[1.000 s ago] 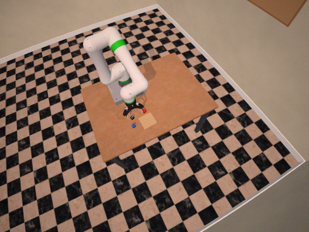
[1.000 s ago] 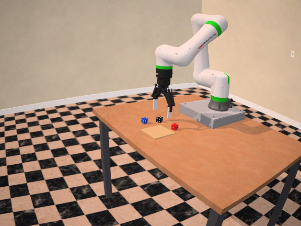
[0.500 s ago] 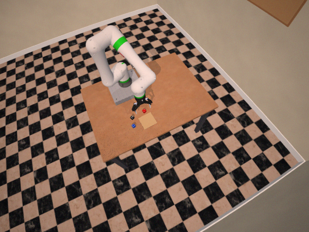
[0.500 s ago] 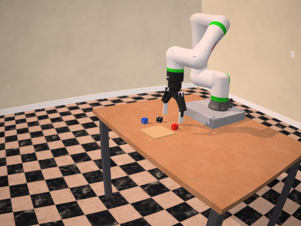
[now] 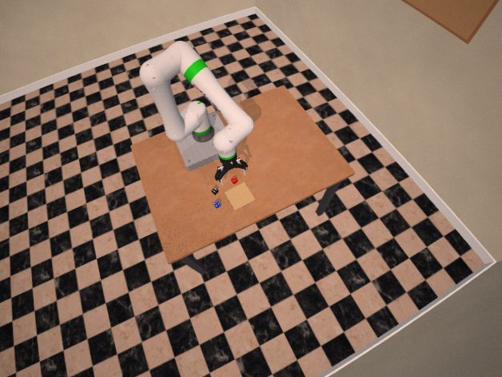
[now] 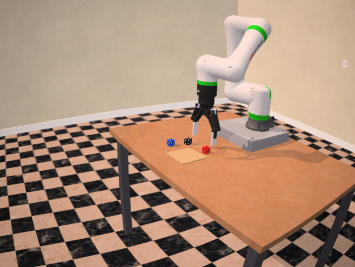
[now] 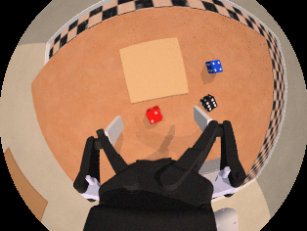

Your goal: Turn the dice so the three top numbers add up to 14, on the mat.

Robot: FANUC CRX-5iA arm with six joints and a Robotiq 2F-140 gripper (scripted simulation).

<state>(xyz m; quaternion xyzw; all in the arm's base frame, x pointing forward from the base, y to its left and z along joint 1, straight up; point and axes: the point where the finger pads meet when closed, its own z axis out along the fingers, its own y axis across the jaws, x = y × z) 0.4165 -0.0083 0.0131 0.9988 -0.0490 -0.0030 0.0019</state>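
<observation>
A tan square mat (image 5: 240,196) lies flat on the wooden table; it also shows in the exterior view (image 6: 185,155) and the wrist view (image 7: 153,69). A red die (image 5: 233,180) (image 6: 206,149) (image 7: 153,115) sits on the table just off the mat's edge nearest the robot base. A black die (image 5: 215,190) (image 6: 187,140) (image 7: 208,102) and a blue die (image 5: 217,204) (image 6: 170,142) (image 7: 213,67) sit on the table beside the mat. My gripper (image 5: 231,172) (image 6: 203,137) (image 7: 156,116) is open and empty, pointing down, hovering above the red die, which lies between the fingertips in the wrist view.
The grey base plate (image 6: 252,134) of the arm stands on the table behind the dice. The table's near edge (image 6: 143,149) runs a short way beyond the mat and the blue die.
</observation>
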